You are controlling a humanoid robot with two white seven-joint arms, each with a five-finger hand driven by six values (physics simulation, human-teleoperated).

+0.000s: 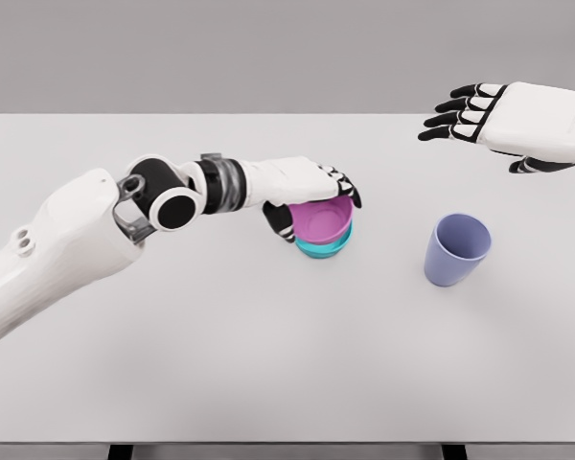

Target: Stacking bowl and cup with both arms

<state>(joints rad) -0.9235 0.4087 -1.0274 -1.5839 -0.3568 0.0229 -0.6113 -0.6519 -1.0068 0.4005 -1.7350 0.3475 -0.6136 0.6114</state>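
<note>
A pink bowl [324,220] sits nested inside a teal bowl [318,249] near the middle of the white table [268,364]. My left hand [316,199] wraps the pink bowl's rim, with its fingers over the far edge and its thumb at the near left side. A periwinkle cup [456,249] stands upright to the right of the bowls, apart from both hands. My right hand [474,117] hovers above the table's far right edge, its fingers spread and pointing left, holding nothing.
The table's far edge meets a plain grey background. My left forearm [163,196] stretches across the table's left half well above it, sloping down to the bowls.
</note>
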